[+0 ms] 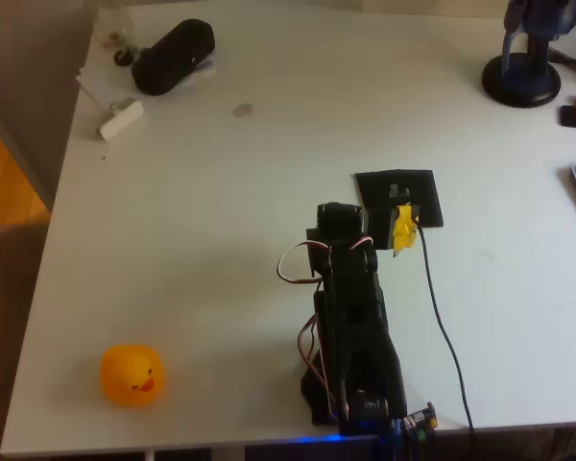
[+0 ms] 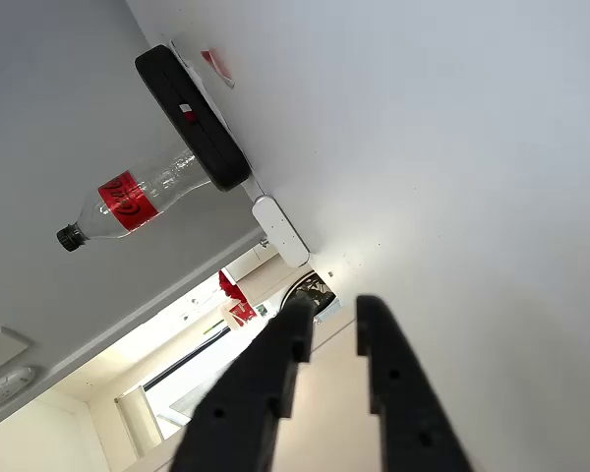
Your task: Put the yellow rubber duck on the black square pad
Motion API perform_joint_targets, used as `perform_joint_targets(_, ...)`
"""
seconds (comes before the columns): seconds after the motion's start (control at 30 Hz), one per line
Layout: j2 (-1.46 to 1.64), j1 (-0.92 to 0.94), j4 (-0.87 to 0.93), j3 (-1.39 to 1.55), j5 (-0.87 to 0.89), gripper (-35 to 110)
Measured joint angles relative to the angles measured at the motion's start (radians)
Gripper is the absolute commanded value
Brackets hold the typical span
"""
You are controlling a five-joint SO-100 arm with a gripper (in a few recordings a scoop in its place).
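The yellow rubber duck (image 1: 132, 375) sits on the white table (image 1: 221, 240) near its front left corner, beak toward the front edge. The black square pad (image 1: 398, 192) lies flat right of centre, with a small grey mark on it. My black arm is folded in the middle of the table, and my gripper (image 1: 401, 219) hangs over the pad's near edge, far from the duck. In the wrist view my gripper (image 2: 332, 313) has its two dark fingers (image 2: 275, 374) standing a narrow gap apart with nothing between them.
A bulky black oblong case (image 1: 173, 56) (image 2: 192, 113) lies at the back left on papers, with a small white block (image 1: 120, 118) (image 2: 280, 231) beside it. A clear bottle (image 2: 128, 202) lies beyond them. A dark blue stand (image 1: 523, 72) occupies the back right. A cable (image 1: 446, 327) trails right of the arm.
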Motion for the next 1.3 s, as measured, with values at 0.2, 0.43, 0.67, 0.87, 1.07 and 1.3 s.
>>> perform_joint_targets(0.2,0.005,0.000,0.000,0.000,0.006,5)
perform_joint_targets(0.43,0.008,0.000,0.000,0.000,0.006,5)
perform_joint_targets(0.67,0.003,0.000,0.000,0.000,0.005,5)
perform_joint_targets(0.87,0.000,0.000,0.000,-0.012,0.005,5)
perform_joint_targets(1.07,-0.120,0.000,0.000,-0.137,0.005,5)
perform_joint_targets(1.3,-0.376,0.000,-0.002,-0.379,0.005,5)
